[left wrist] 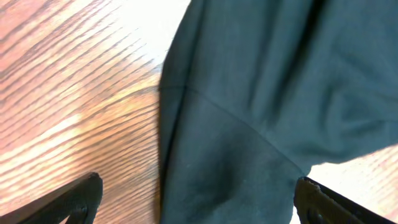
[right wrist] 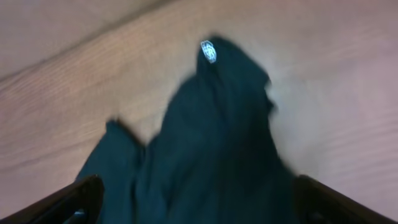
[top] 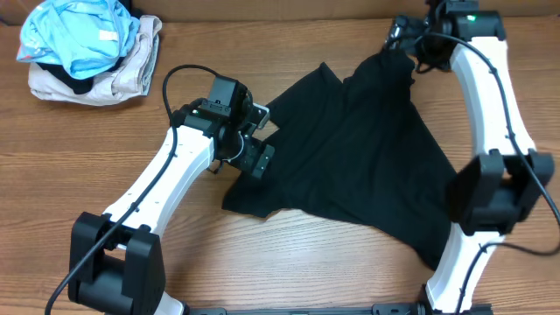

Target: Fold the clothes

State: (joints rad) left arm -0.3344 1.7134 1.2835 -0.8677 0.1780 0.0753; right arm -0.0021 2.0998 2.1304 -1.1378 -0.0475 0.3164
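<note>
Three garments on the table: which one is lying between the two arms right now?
The black shirt, spread mid-table. The light blue garment and the beige garment lie heaped together at the table's far left corner.

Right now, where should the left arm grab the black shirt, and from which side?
Probably the black shirt's left edge, near the seam, coming from the table's bare left side. That edge lies thin and flat, and the left gripper's open fingers hover well above it.

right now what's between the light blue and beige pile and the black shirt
Mostly bare table, then a black cable loop and the left gripper at the near edge of the black shirt. The overhead view shows it.
</note>
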